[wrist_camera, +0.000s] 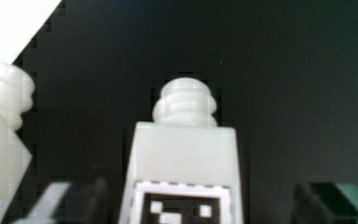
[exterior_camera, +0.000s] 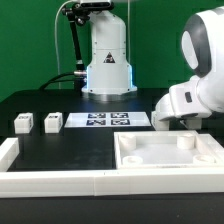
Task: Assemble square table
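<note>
The square table's slab [exterior_camera: 166, 151] lies rim-up at the front on the exterior view's right. Two white block legs [exterior_camera: 22, 123] [exterior_camera: 51, 122] stand at the exterior view's left. In the wrist view a third leg [wrist_camera: 181, 135] with a ribbed peg end and a black-and-white tag lies between my fingers. A fourth leg [wrist_camera: 2, 115] is beside it. My gripper [wrist_camera: 190, 203] is open, with dark gaps between the leg and each finger. In the exterior view the arm's white hand [exterior_camera: 185, 100] hangs low behind the slab. The fingers are hard to make out there.
The marker board [exterior_camera: 105, 120] lies flat in the middle in front of the robot base [exterior_camera: 108, 62]. A long white rail [exterior_camera: 50, 181] runs along the front and the exterior view's left edge. A white surface [wrist_camera: 7, 25] shows at a corner of the wrist view.
</note>
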You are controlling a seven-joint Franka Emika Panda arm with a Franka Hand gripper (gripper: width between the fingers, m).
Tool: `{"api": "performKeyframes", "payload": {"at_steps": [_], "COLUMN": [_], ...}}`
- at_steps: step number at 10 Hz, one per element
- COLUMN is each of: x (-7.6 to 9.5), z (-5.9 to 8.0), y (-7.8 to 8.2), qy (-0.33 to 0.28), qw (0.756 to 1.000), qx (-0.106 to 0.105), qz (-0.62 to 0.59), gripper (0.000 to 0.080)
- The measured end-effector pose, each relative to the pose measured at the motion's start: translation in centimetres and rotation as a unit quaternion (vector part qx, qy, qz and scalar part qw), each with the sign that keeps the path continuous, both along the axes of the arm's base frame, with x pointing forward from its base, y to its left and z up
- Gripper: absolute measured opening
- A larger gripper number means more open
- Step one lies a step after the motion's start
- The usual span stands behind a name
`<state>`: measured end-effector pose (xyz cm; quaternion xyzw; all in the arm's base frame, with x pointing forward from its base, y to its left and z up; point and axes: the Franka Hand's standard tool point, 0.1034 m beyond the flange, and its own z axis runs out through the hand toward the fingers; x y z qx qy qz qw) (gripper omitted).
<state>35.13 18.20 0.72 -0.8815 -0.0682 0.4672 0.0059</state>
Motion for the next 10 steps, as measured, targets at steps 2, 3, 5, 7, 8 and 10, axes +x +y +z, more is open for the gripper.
{"api": "performKeyframes", "payload": {"at_steps": [2,3,5,7,8,10], "x": [0.0,0.0,0.0,0.0,0.3,0.8], "z": [0.0,0.0,0.0,0.0,0.3,2.1], "y": [0.0,0.0,0.0,-0.1,-0.4,-0.9], "qy": [0.0,0.0,0.0,0.001,0.003,0.007], "qw": [1.0,1.0,1.0,1.0,1.0,1.0], "qx": [0.0,0.0,0.0,0.005,0.016,0.015], "qz": [0.0,0.0,0.0,0.001,0.002,0.0], "gripper": [0.0391,0.0284,0.0284,0.0284,0.0284,0.0285]}}
